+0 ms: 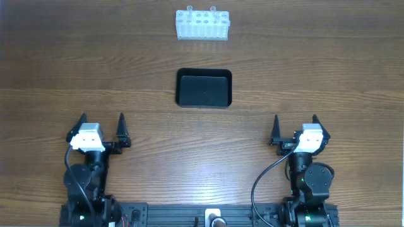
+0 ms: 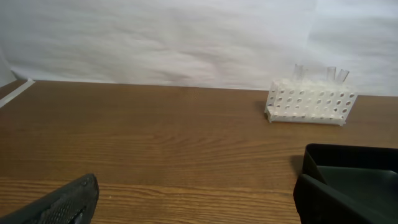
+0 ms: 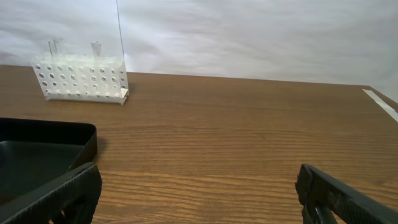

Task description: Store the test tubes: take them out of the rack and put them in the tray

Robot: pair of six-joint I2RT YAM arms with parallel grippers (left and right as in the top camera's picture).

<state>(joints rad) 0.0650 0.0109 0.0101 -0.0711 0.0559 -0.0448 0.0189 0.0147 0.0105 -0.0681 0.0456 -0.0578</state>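
Both jaws held wide open, empty. Clear glass test tubes (image 2: 331, 74) in white perforated plastic rack (image 1: 202, 26), far ahead, could be toppled if clipped.

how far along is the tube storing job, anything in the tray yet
Done: nothing yet. The black tray holds no tubes, and the test tubes stand in the white rack.
In hand: nothing. The left gripper and right gripper sit near their bases with fingers open, far from the rack.
Left: every tube has to go into the tray.
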